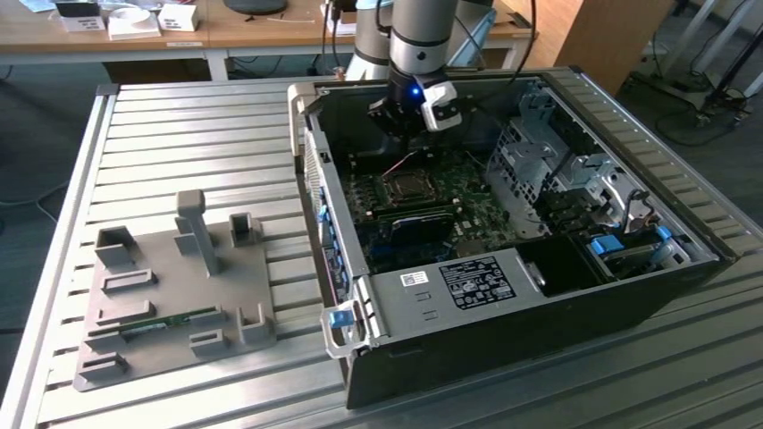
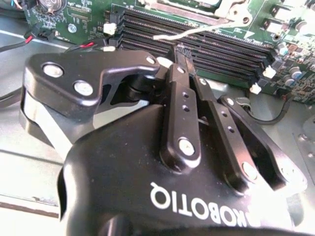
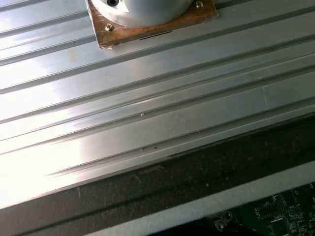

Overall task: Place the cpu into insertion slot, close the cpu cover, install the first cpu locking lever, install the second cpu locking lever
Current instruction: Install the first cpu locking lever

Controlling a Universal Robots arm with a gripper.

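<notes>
In the exterior view my gripper [image 1: 399, 134] hangs inside the open black computer case [image 1: 501, 349], above the back part of the green motherboard [image 1: 417, 219]. The insertion slot [image 1: 406, 188], a dark square with a silvery rim, lies just in front of and below it. The second wrist view shows the gripper [image 2: 179, 51] shut, fingertips together with nothing seen between them, over the long black memory slots [image 2: 206, 49]. A thin silvery locking lever [image 2: 197, 32] runs past the tips, beside the cpu cover's metal corner [image 2: 234, 10]. The cpu is hidden.
A grey fixture plate [image 1: 167, 295] with upright posts lies on the ribbed aluminium table [image 1: 191, 143] at the exterior view's left. Drive cages and cables [image 1: 560, 179] fill the case's other side. The first wrist view shows the table's grooves [image 3: 147, 113] and the arm's base plate [image 3: 147, 22].
</notes>
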